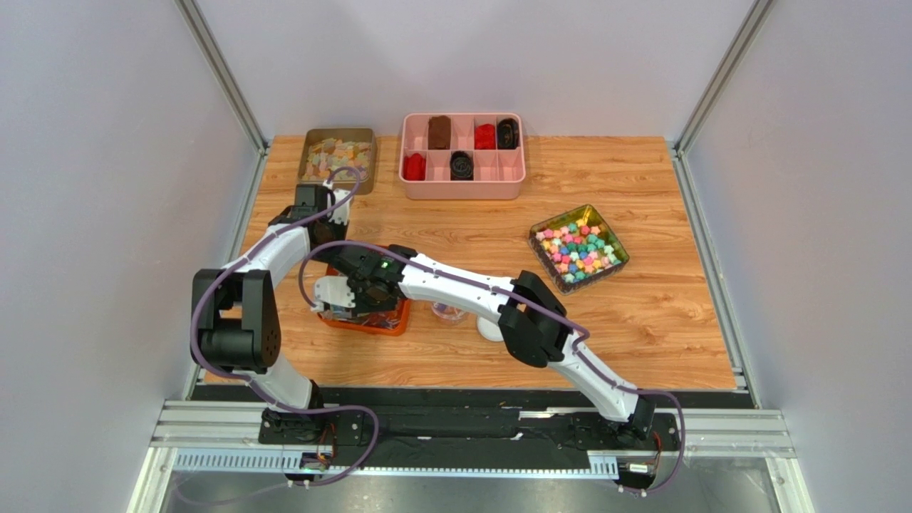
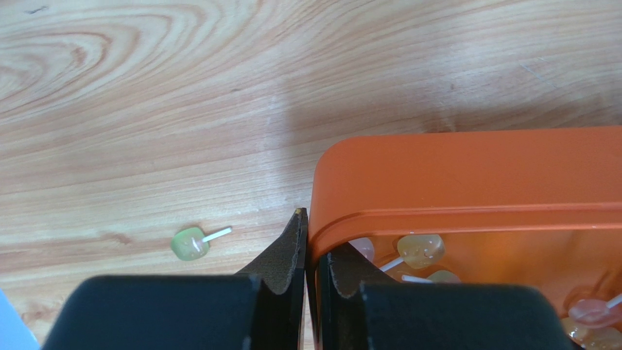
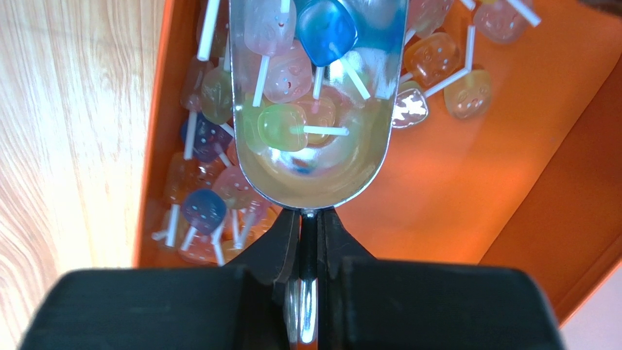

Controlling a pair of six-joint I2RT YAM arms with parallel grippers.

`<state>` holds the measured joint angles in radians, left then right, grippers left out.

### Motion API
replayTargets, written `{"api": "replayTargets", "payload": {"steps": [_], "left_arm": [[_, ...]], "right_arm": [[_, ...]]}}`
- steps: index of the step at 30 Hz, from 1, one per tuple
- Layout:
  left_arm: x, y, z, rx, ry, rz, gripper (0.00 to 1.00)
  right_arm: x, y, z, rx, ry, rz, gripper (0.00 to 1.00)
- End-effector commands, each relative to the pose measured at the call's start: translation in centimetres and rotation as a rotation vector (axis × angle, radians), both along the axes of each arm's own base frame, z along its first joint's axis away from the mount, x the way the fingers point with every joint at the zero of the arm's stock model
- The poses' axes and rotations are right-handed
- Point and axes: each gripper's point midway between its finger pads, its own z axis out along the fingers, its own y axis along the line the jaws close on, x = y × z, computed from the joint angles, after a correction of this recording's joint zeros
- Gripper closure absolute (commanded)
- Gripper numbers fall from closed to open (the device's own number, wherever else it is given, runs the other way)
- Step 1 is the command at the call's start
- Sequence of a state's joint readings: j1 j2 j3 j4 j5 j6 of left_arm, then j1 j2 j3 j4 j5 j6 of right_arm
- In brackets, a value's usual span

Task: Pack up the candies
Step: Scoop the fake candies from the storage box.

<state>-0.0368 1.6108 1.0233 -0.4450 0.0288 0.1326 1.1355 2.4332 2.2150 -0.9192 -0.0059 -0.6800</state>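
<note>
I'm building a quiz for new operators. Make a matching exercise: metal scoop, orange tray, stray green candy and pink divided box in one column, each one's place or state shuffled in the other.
Things
1. shiny metal scoop
2. orange plastic tray
3. lone pale green stick candy
4. pink divided plastic box

Places or states
A. lying on the wooden table, outside the tray
B. at the table's far edge, holding red and dark pieces
C. rim pinched by the left hand
D. gripped by the right hand, loaded with candies

Pairs: 1-D, 2-C, 3-A, 4-B
</note>
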Motion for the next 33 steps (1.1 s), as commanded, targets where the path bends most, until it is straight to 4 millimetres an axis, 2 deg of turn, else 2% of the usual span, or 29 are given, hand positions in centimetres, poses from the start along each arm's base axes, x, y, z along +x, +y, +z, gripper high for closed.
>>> {"api": "replayTargets", "payload": {"steps": [1,11,20,33], "left_arm": [[1.7,-2.1,1.9,-0.082,-0.06,-0.085,1.0],[1.9,-2.4,2.1,-0.062,-0.058,-0.182,1.0],[1.8,-2.4,1.9,-0.025,-0.034,-0.299,1.0],[1.8,-2.7,1.9,-0.03,-0.019,-0.342,1.0]], "right_arm": [[-0.3,0.0,0.3,0.014,0.016,0.124,1.0],[1.1,-0.3,0.1,0.012,-0.007,0.225,1.0],[1.4,-1.1,0.1,0.047,0.049,0.299,1.0],[2.6,-1.9,1.8,0.141,0.135,0.273,1.0]]}}
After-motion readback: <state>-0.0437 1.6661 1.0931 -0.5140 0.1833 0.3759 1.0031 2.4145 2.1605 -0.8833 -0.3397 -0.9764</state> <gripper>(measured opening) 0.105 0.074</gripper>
